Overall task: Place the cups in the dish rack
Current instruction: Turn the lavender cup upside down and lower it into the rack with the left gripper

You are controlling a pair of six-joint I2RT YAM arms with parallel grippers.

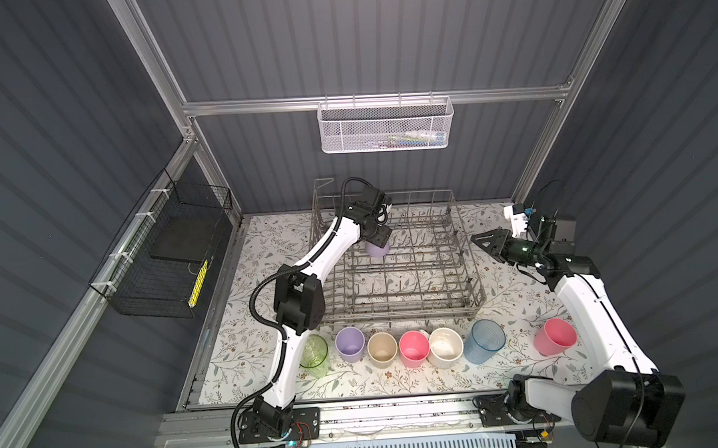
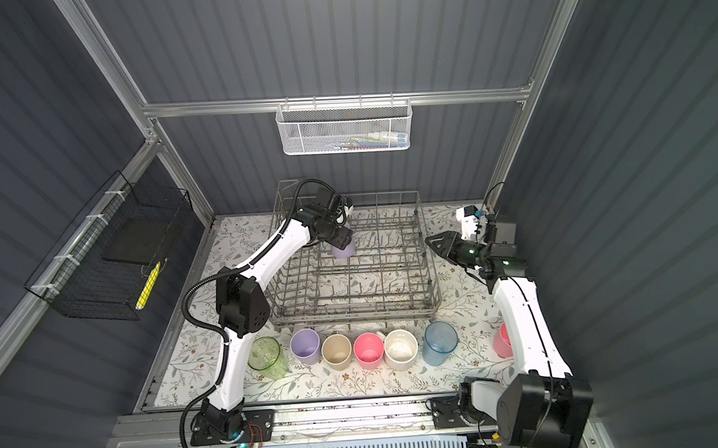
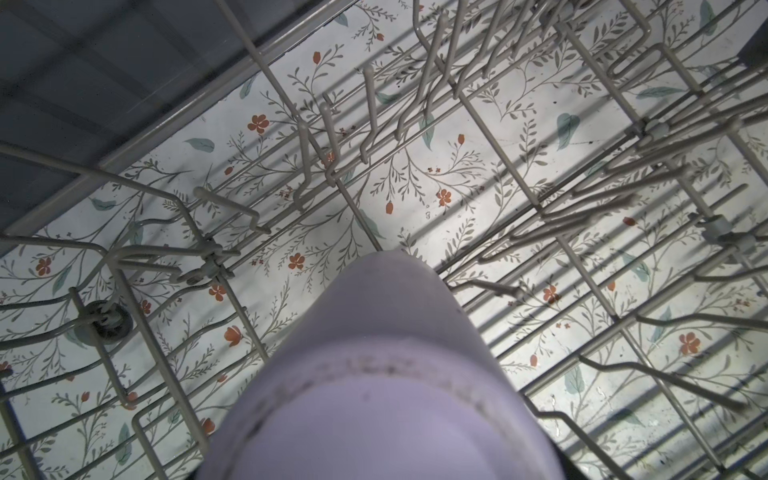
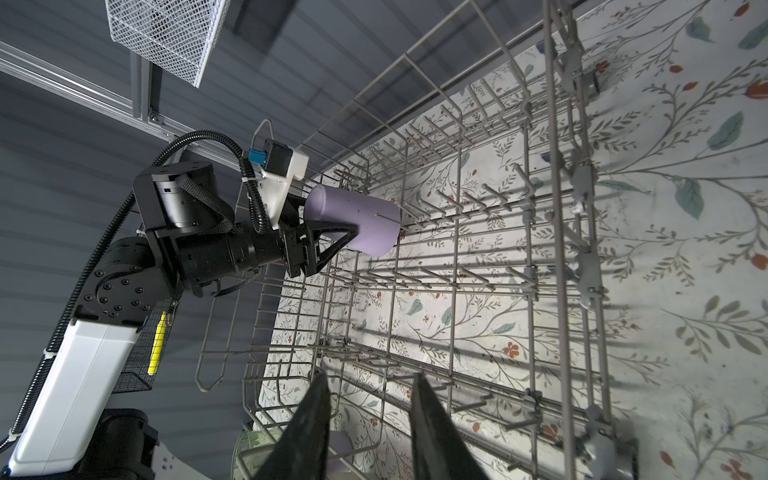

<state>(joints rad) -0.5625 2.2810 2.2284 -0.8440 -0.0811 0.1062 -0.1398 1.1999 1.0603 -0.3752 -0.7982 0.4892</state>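
Near edge: seven cups upright on the table (image 1: 245, 321), not loaded. They run from the green cup (image 1: 314, 356) to the blue cup (image 1: 484, 341), with one pink cup (image 1: 555, 336) apart on the right.

- Green cup sits just beside the left arm's lower link. Pink cup is partly hidden behind the right arm in a top view (image 2: 502, 340). A careless swing back by either arm could knock one over.
- Rack (image 1: 398, 312) is behind the row and holds nothing but the cup in hand.
- Right gripper (image 4: 370, 419) hovers just outside the rack's right wall, jaws parted, nothing between them.
- Left gripper (image 4: 332, 241) reaches in over the left wall and is clamped on the lilac cup (image 4: 357, 220). The cup is mouth-down over the far-left tines (image 3: 370, 108), rim at about tip height; contact unclear.

Risks, as I judge them:
- The rim could snag a tine tip and cock the cup.
- Letting go too high could leave it leaning or rolled on its side.
- The fingers could scrape neighbouring tines when they spread.

Room: the right half and near rows of the rack are free. The walls are tall, so the clean way out looks to be straight up before pulling back.
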